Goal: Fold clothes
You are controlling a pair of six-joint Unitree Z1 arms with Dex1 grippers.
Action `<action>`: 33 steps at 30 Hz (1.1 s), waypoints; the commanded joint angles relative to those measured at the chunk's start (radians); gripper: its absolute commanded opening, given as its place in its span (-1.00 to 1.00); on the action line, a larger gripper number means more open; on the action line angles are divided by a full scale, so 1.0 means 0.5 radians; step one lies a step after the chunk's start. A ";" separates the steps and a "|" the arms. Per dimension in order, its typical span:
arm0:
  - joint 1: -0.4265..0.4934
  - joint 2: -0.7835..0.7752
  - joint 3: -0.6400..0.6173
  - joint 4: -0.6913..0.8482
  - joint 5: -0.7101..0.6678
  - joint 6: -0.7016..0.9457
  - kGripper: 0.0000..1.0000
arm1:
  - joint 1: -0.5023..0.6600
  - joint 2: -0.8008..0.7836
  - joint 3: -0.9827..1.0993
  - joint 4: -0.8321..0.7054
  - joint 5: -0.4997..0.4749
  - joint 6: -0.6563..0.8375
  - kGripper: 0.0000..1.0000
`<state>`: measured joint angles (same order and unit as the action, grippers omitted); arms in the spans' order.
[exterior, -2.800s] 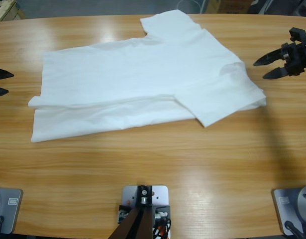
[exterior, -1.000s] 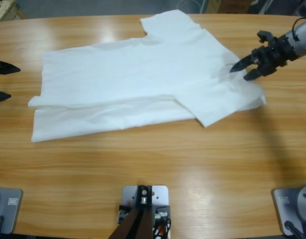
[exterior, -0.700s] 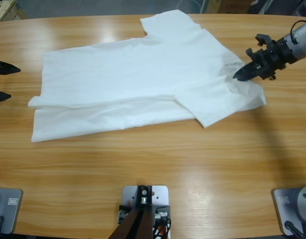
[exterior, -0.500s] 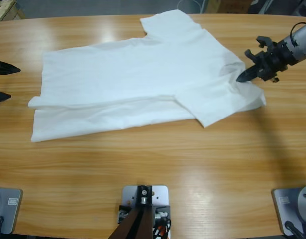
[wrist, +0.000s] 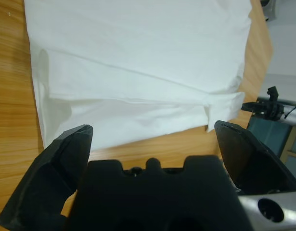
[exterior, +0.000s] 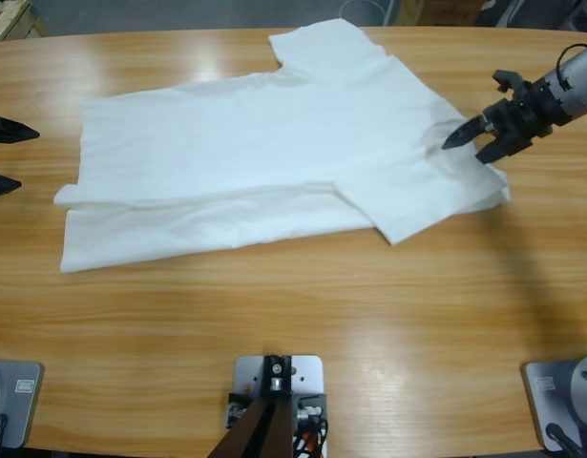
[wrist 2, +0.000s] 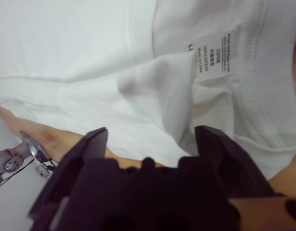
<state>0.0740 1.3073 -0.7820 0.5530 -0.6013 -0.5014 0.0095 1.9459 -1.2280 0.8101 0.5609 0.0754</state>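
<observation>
Right wrist view looks down between the right tool's (wrist 2: 152, 139) two black jaws, spread wide with nothing held, onto the neck end of the plain white short-sleeved cotton T-shirt (exterior: 274, 153), where a raised fold of cloth stands beside the round neckband (wrist 2: 251, 57) and its small printed label (wrist 2: 216, 55). From above, that tool (exterior: 468, 145) hovers over the shirt's edge nearest it, while the shirt lies partly folded across the middle of the long wooden surface (exterior: 293, 315).

The left tool (wrist: 152, 139) is also wide open and empty, just short of the hem end and not touching it.

The risk, as I judge it, is a poor pinch: closing on the loose upper flap alone would lift one layer and leave the rest behind, undoing the fold. Catching the neckband off-centre could drag the whole shirt sideways, since the left tool isn't anchoring the far end.
</observation>
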 commanded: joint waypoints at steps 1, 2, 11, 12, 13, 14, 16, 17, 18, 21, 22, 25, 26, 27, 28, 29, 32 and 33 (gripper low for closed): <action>-0.007 0.040 0.058 0.002 -0.046 0.025 0.99 | 0.003 0.078 0.035 0.021 -0.048 -0.028 -1.00; -0.007 0.044 0.058 0.002 -0.046 0.027 0.99 | 0.003 0.077 0.037 0.021 -0.051 -0.028 -1.00; -0.006 0.055 0.061 0.002 -0.046 0.035 0.99 | -0.002 0.081 0.054 0.006 -0.046 -0.030 -1.00; -0.005 0.055 0.061 0.002 -0.046 0.036 0.99 | -0.007 0.081 0.056 0.005 -0.044 -0.031 -1.00; -0.004 0.055 0.061 0.002 -0.046 0.036 0.99 | -0.013 0.081 0.057 0.002 -0.042 -0.032 -1.00; -0.004 0.055 0.064 0.002 -0.046 0.038 0.99 | -0.016 0.081 0.059 0.000 -0.040 -0.034 -1.00; -0.004 0.055 0.063 0.002 -0.046 0.039 0.99 | -0.019 0.073 0.057 0.000 -0.035 -0.038 -1.00; -0.004 0.055 0.064 0.002 -0.046 0.039 0.99 | -0.019 0.068 0.054 0.000 -0.032 -0.037 -1.00; -0.004 0.055 0.064 0.002 -0.046 0.039 0.99 | -0.021 0.062 0.047 0.001 -0.028 -0.037 -1.00; -0.004 0.054 0.064 0.002 -0.046 0.040 0.99 | -0.033 0.003 -0.027 0.049 -0.003 -0.035 -1.00; -0.004 0.055 0.067 0.002 -0.046 0.042 0.99 | -0.037 -0.005 -0.078 0.086 0.009 -0.035 -1.00; -0.004 0.055 0.067 0.002 -0.046 0.042 0.99 | -0.049 -0.002 -0.205 0.190 0.030 -0.037 -1.00; -0.004 0.055 0.067 0.002 -0.046 0.042 0.99 | -0.050 0.005 -0.259 0.227 0.037 -0.035 -1.00; -0.004 0.055 0.067 0.002 -0.046 0.042 0.99 | -0.050 0.014 -0.311 0.262 0.038 -0.035 -1.00; -0.004 0.055 0.067 0.002 -0.046 0.042 0.99 | -0.050 0.023 -0.357 0.286 0.041 -0.037 -1.00; -0.004 0.055 0.067 0.002 -0.046 0.042 0.99 | -0.050 0.036 -0.398 0.307 0.046 -0.037 -1.00; -0.004 0.055 0.067 0.002 -0.046 0.042 0.99 | -0.050 0.088 -0.485 0.351 0.050 -0.037 -1.00; -0.004 0.055 0.068 0.002 -0.047 0.042 0.99 | -0.050 0.108 -0.503 0.359 0.050 -0.037 -1.00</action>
<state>0.0740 1.3073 -0.7786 0.5530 -0.6014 -0.4946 -0.0029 1.9455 -1.4038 0.9402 0.5679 0.0680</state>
